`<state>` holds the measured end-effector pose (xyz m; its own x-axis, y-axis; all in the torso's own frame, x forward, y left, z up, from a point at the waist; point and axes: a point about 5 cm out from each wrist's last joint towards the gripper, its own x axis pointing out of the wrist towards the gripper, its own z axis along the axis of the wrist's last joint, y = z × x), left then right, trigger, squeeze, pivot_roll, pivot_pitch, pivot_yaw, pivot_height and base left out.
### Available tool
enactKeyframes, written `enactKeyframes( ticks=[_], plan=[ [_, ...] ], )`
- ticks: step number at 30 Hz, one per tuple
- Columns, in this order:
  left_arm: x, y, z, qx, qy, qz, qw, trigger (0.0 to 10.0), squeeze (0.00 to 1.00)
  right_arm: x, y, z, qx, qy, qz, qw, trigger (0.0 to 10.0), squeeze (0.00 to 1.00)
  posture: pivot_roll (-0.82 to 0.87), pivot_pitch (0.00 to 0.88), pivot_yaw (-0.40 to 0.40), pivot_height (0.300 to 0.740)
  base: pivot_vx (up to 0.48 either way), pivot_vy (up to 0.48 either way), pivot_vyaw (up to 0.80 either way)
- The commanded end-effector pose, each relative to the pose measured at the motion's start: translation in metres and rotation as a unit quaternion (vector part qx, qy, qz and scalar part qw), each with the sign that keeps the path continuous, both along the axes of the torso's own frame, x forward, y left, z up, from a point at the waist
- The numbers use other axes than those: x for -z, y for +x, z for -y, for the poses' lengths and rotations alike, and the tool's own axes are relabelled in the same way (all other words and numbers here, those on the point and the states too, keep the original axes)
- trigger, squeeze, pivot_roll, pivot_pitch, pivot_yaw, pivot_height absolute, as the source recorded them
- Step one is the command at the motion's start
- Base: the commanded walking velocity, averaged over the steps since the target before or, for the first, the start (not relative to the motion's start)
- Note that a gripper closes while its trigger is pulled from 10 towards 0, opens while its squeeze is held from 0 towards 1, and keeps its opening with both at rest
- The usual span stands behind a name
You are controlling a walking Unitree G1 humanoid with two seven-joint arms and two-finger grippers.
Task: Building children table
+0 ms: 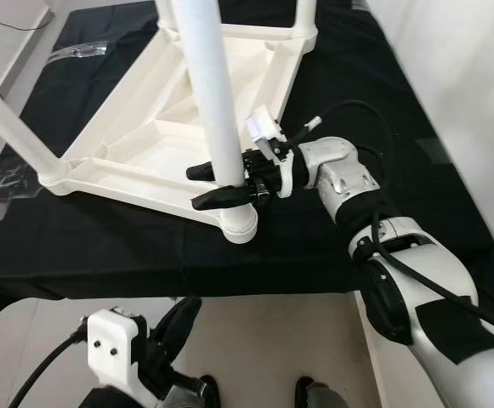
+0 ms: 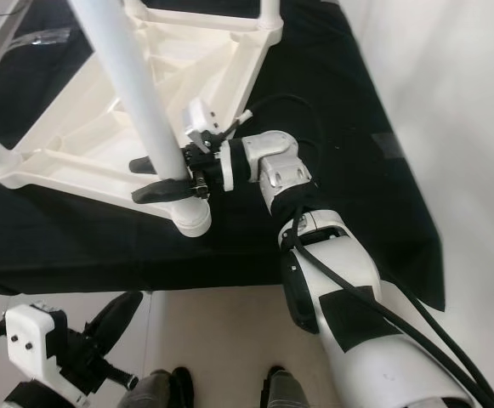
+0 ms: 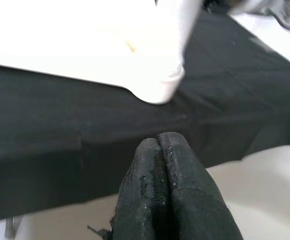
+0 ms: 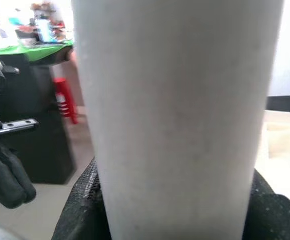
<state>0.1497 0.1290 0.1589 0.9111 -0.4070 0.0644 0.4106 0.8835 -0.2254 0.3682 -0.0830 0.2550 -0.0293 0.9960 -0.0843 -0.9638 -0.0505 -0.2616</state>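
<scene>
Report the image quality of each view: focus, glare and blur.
Both eye views are sharp and evenly lit, the right claw clamped on the white table leg. The left wrist view is soft, the white table frame blown out, the left claw blurred. The right wrist view is focused on the background; the leg is a featureless blur.

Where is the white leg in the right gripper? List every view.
Left eye view: leg, upper centre, right gripper clamped round it.
Right eye view: upper left.
Right wrist view: between the fingers.
Left wrist view: blurred; corner socket beneath it.
Shared landmark: that socket.
</scene>
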Motion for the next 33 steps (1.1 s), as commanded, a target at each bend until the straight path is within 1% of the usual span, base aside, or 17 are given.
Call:
enactKeyframes(
  ticks=[1,4,5,6,8,9,10,19,20,21,22,26,27,28,30,32,33],
  plan=[
    [0.009,0.007,-0.006,-0.006,0.003,-0.014,1.000,10.0,0.00,0.033,-0.007,0.016,0.092,-0.015,-0.042,0.995,0.0,0.00,0.04,0.212,0.021,0.740,0.000,0.000,0.00],
    [0.009,0.011,-0.007,-0.006,0.004,-0.010,1.000,10.0,0.00,0.045,-0.015,0.015,0.130,-0.021,-0.058,0.990,0.0,0.00,0.04,0.212,0.021,0.740,0.000,0.000,0.00],
    [0.009,0.017,-0.009,-0.007,0.007,-0.005,1.000,10.0,0.00,0.066,-0.021,0.006,0.233,-0.031,-0.083,0.968,0.0,0.00,0.02,0.185,0.018,0.740,0.000,0.000,0.00],
    [0.009,0.017,-0.009,-0.007,0.007,-0.005,1.000,10.0,0.00,0.066,-0.021,0.006,0.233,-0.031,-0.083,0.968,0.0,0.00,0.02,0.185,0.018,0.740,0.000,0.000,0.00],
    [0.014,0.038,-0.016,-0.018,0.014,0.006,1.000,10.0,0.00,0.112,-0.040,0.000,0.428,-0.070,-0.085,0.897,0.0,0.00,-0.05,0.075,0.044,0.740,0.000,0.000,0.00],
    [0.014,0.038,-0.016,-0.018,0.014,0.006,1.000,10.0,0.00,0.112,-0.040,0.000,0.428,-0.070,-0.085,0.897,0.0,0.00,-0.05,0.075,0.044,0.740,0.000,0.000,0.00],
    [0.017,0.050,-0.019,-0.023,0.016,0.008,1.000,10.0,0.00,0.120,-0.040,-0.002,0.461,-0.079,-0.070,0.881,0.0,0.00,-0.06,0.032,0.050,0.740,0.000,0.000,0.00],
    [0.020,0.068,-0.023,-0.029,0.019,0.010,0.999,10.0,0.00,0.123,-0.025,-0.007,0.474,-0.083,-0.052,0.875,0.0,0.00,-0.05,0.000,0.037,0.740,0.000,0.000,0.00],
    [0.021,0.073,-0.025,-0.035,0.020,0.011,0.999,10.0,0.00,0.122,-0.023,-0.009,0.487,-0.091,-0.054,0.867,9.3,0.00,-0.04,0.000,0.040,0.740,0.000,0.000,0.00],
    [0.022,0.076,-0.027,-0.042,0.019,0.012,0.999,10.0,0.00,0.124,-0.025,-0.012,0.474,-0.099,-0.065,0.872,10.0,0.20,-0.04,0.000,0.035,0.740,0.000,0.000,0.00],
    [0.022,0.078,-0.028,-0.046,0.018,0.013,0.999,10.0,0.00,0.121,-0.028,-0.015,0.464,-0.090,-0.074,0.878,10.0,1.00,-0.04,0.000,0.031,0.740,0.000,0.000,0.00],
    [0.022,0.079,-0.028,-0.048,0.018,0.014,0.999,10.0,0.00,0.119,-0.030,-0.016,0.457,-0.082,-0.080,0.882,10.0,1.00,-0.04,0.000,0.031,0.740,0.000,0.000,0.00],
    [0.023,0.082,-0.027,-0.048,0.017,0.016,0.999,10.0,0.00,0.105,-0.026,-0.025,0.366,-0.047,-0.081,0.926,10.0,1.00,-0.03,0.000,0.029,0.740,0.000,0.000,0.00],
    [0.023,0.083,-0.027,-0.048,0.017,0.017,0.999,10.0,0.00,0.099,-0.024,-0.028,0.329,-0.037,-0.077,0.940,10.0,1.00,-0.03,0.000,0.029,0.740,0.000,0.000,0.00],
    [0.023,0.083,-0.027,-0.048,0.017,0.017,0.999,10.0,0.00,0.099,-0.024,-0.028,0.329,-0.037,-0.077,0.940,10.0,1.00,-0.03,0.000,0.029,0.740,0.000,0.000,0.00],
    [0.024,0.083,-0.026,-0.046,0.017,0.017,0.999,10.0,0.00,0.091,-0.024,-0.029,0.288,-0.031,-0.070,0.955,10.0,1.00,-0.03,0.000,0.025,0.740,0.000,0.000,0.00],
    [0.024,0.084,-0.026,-0.045,0.016,0.018,0.999,10.0,0.00,0.082,-0.022,-0.028,0.225,-0.033,-0.064,0.972,10.0,1.00,-0.03,0.000,0.024,0.740,0.000,0.000,0.00]
  ],
)
